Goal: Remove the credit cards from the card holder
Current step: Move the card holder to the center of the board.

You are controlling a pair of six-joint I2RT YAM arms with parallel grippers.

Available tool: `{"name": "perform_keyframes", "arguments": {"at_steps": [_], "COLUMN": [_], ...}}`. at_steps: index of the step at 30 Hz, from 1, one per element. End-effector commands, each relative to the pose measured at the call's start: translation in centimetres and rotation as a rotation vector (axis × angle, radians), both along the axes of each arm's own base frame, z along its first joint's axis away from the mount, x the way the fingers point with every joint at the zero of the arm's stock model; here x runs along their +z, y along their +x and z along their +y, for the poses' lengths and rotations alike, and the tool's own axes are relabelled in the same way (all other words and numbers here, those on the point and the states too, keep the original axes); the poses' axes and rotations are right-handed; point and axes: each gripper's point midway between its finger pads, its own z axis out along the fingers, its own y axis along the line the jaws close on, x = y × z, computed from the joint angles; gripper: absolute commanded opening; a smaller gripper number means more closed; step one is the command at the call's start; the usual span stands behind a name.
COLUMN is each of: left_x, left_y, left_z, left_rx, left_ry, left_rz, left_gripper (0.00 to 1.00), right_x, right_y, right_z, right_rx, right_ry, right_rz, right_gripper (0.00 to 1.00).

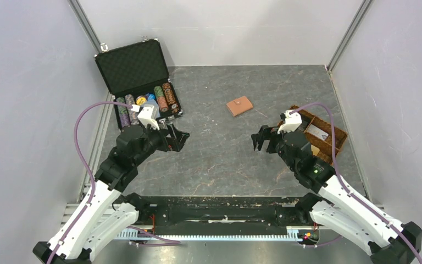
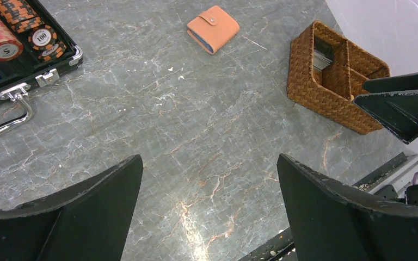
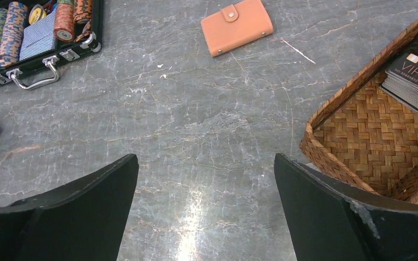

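Two robot hands, the left hand and the right hand, hover over a grey stone-look counter veined with pale and rust-coloured lines. Each has its black fingers spread wide and grips nothing.

One card holder lies flat toward the far middle of the counter. It is ahead of both hands and well apart from them, and sits between the chip case on the left and the woven tray on the right, touching neither. It is a small, tan-brown, smooth leather rectangle with rounded corners. It is folded shut, with a short tab fastened across one edge by a single round snap. From the left wrist camera, a sliver of pale blue shows along its open side. With the holder shut, its contents are hidden.

One black case stands open at the far left, its raised lid lined with egg-crate foam and its rim edged in bright metal with a chrome handle. Several rows of round striped poker chips lie on edge inside, beside one blue-patterned deck.

One brown basket-weave tray, split by woven dividers, sits at the right. One compartment holds a stack of thin dark cards, the top one printed "VIP".
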Motion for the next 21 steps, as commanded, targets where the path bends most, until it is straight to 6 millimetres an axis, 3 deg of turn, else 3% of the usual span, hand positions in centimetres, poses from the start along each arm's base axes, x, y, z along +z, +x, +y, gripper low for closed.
{"name": "perform_keyframes", "arguments": {"at_steps": [1, 8, 12, 14, 17, 21], "left_x": [2.2, 2.4, 2.1, 1.5, 0.6, -0.8], "left_y": [0.2, 0.1, -0.2, -0.9, -2.5, -3.6], "left_z": [0.1, 0.2, 0.7, 0.9, 0.8, 1.8], "left_rx": [0.017, 0.024, 0.044, 0.051, 0.015, 0.045], "left_ry": [-0.037, -0.039, -0.044, -0.052, -0.074, -0.093], "left_rz": [-0.045, -0.052, -0.033, 0.002, 0.04, 0.032], "left_gripper": [1.0, 1.0, 1.0, 1.0, 1.0, 1.0], "right_x": [2.7, 2.7, 2.4, 2.3, 0.4, -1.8], "right_y": [0.9, 1.7, 3.3, 4.5, 6.7, 10.1], "right_z": [0.1, 0.0, 0.1, 0.7, 0.8, 1.0], "right_rx": [-0.032, -0.067, -0.063, -0.04, -0.058, -0.117], "right_ry": [0.058, 0.059, -0.037, -0.113, -0.262, -0.429], "right_rz": [-0.057, -0.073, -0.125, -0.156, -0.123, -0.074], "right_gripper": [0.98, 0.98, 0.98, 0.98, 0.99, 0.9]}}
